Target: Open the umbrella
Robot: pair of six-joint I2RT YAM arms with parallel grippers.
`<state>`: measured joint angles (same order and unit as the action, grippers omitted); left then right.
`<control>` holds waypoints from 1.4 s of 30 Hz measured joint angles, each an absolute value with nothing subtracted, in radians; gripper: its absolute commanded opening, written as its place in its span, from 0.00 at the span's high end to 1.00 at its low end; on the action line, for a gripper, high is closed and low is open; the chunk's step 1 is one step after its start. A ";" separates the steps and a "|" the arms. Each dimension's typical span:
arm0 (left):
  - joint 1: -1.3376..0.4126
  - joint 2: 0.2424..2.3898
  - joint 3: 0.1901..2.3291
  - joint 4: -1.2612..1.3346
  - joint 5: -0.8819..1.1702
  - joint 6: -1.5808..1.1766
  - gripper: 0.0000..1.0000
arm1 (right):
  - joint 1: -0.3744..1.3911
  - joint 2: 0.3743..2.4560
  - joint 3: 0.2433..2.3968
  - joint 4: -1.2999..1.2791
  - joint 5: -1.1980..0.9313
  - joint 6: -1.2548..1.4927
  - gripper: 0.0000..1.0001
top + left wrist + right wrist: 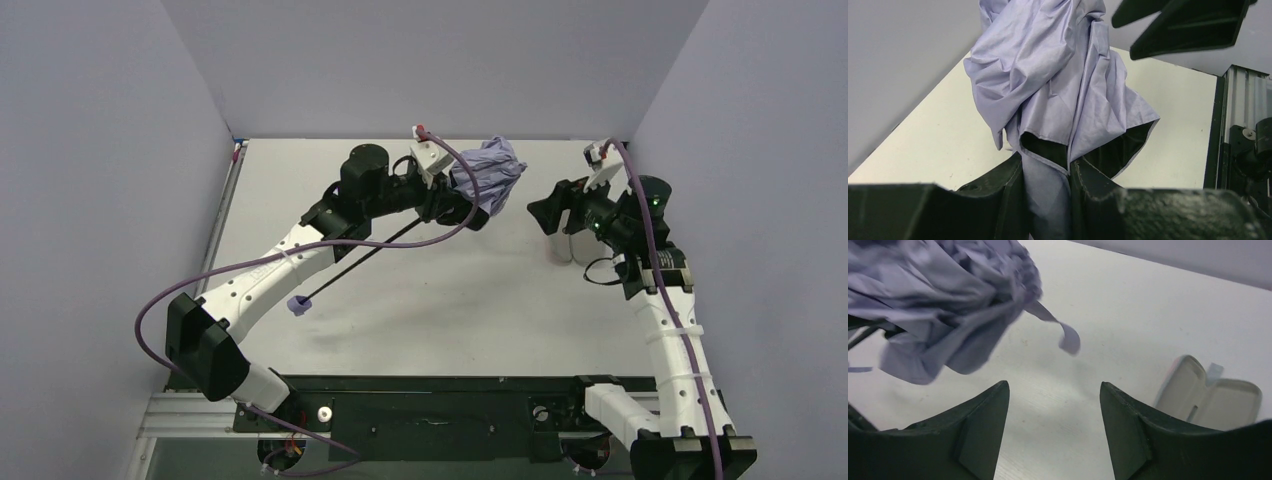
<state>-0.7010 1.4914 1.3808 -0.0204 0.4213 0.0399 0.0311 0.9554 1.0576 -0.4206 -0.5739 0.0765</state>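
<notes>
The umbrella [492, 170] has a crumpled lilac canopy, still bunched, held up at the back middle of the table. Its thin black shaft [365, 257] runs down-left to the small lilac handle [298, 304] in the air above the table. My left gripper [462, 205] is shut on the canopy's lower fabric [1048, 200]; black underside shows between folds. My right gripper [548, 212] is open and empty, just right of the canopy, apart from it. In the right wrist view the canopy [938, 305] hangs at upper left, above my open gripper [1054, 405].
A pale oblong sleeve [1208, 395] lies on the table right of my right gripper; it also shows in the top view [562, 246], partly hidden by the arm. Grey walls close in on three sides. The white table [450, 310] extends toward the arm bases.
</notes>
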 measured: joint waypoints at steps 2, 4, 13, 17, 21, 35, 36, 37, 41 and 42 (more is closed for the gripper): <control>-0.695 1.491 1.381 -0.026 0.453 0.063 1.00 | 0.033 1.003 1.125 -0.429 -0.654 0.083 0.38; -0.693 1.491 1.381 -0.035 0.496 0.094 1.00 | 0.036 1.052 1.204 -0.465 -0.737 0.061 0.37; -0.693 1.491 1.381 -0.111 0.639 0.260 1.00 | 0.105 1.103 1.412 -0.838 -0.801 -0.381 0.35; -0.698 1.491 1.381 -0.154 0.679 0.335 1.00 | 0.197 1.100 1.429 -0.961 -0.748 -0.579 0.33; -0.712 1.491 1.381 -0.210 0.698 0.434 1.00 | 0.270 1.100 1.428 -1.019 -0.694 -0.666 0.31; -0.755 1.491 1.381 -0.391 0.702 0.648 1.00 | 0.408 1.136 1.365 -0.965 -0.445 -0.647 0.31; -0.755 1.491 1.381 -0.395 0.701 0.653 1.00 | 0.408 1.131 1.353 -0.957 -0.448 -0.649 0.33; -0.755 1.491 1.383 -0.403 0.702 0.658 1.00 | 0.408 1.122 1.336 -0.947 -0.462 -0.660 0.35; -0.759 1.507 1.413 -0.431 0.725 0.669 1.00 | 0.427 1.084 1.280 -0.927 -0.518 -0.701 0.48; -0.760 1.512 1.423 -0.437 0.730 0.671 1.00 | 0.434 1.081 1.274 -0.926 -0.524 -0.705 0.50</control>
